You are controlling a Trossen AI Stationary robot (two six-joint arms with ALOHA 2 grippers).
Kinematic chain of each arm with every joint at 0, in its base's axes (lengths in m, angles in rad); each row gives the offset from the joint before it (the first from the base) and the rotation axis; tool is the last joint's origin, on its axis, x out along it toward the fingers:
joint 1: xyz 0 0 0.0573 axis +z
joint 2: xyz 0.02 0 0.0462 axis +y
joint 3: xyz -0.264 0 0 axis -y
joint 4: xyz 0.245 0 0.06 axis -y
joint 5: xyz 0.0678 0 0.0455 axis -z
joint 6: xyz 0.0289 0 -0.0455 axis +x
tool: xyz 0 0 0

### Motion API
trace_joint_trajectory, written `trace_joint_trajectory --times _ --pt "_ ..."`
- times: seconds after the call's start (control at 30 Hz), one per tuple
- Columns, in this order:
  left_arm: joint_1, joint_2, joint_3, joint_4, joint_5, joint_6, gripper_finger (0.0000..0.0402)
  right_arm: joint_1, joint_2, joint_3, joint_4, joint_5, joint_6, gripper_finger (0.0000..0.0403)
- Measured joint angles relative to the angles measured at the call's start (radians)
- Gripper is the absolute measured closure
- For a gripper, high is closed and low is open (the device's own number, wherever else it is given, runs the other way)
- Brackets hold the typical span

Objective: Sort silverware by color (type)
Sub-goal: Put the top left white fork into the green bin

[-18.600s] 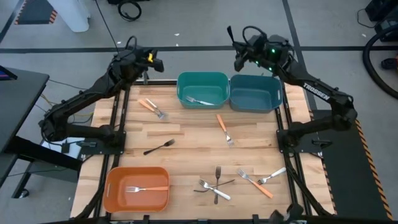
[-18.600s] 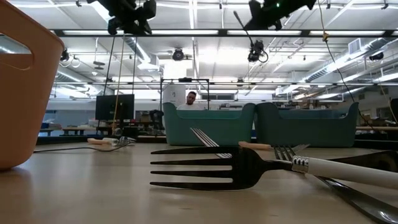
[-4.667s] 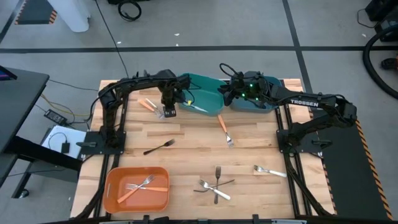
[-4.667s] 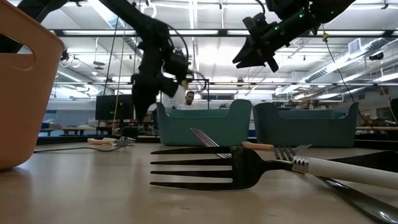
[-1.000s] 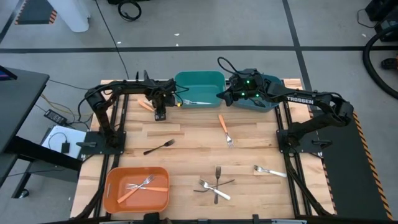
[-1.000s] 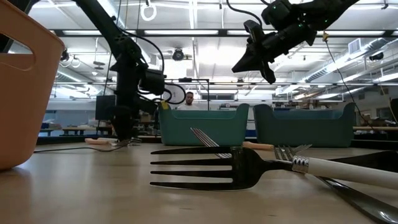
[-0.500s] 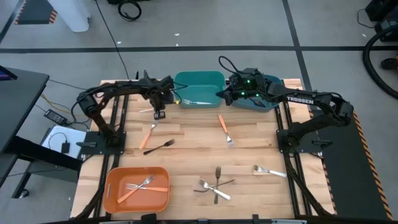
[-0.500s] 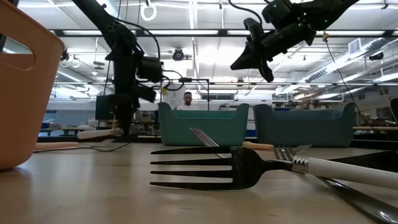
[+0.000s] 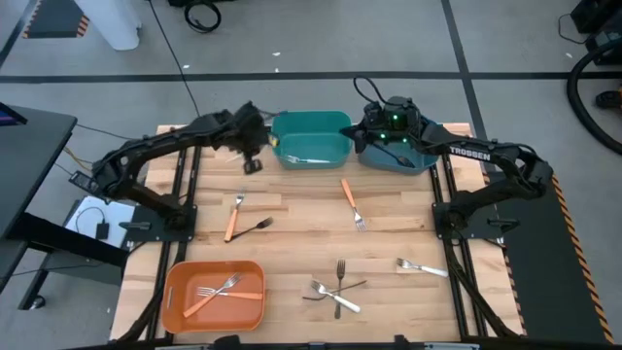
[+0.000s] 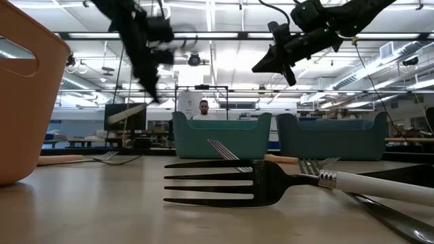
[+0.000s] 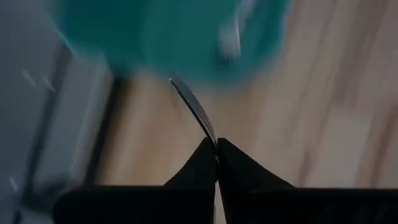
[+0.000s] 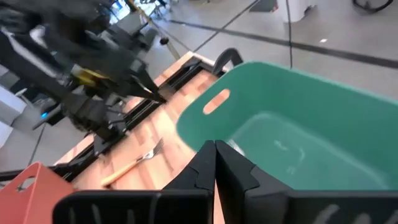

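High view: all places are given from the teal bin (image 9: 313, 139).
Orange bin (image 9: 175, 301): nearest to me, well apart; two forks (image 9: 219, 290) lie inside.
Loose forks: crossed pile of three and silver fork (image 9: 420, 266) well apart; black fork (image 9: 248, 229) and two orange forks (image 9: 233, 218) (image 9: 351, 202) nearer to it.
Fork in teal bin (image 9: 306, 158): one, light.
Left gripper (image 9: 251, 165): just beside its left corner, fingers pressed on a thin dark strip (image 11: 194, 112); I cannot tell what it is.
Right gripper (image 9: 360, 141): at its right edge, fingers together, holding nothing.
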Motion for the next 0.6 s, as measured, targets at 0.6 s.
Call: trace_joint_trajectory --times 0.6 --pt "-0.040 0.238 0.262 0.476 0.134 -0.144 0.0388 -0.045 0.000 0.000 0.044 -0.011 -0.018 0.0390"
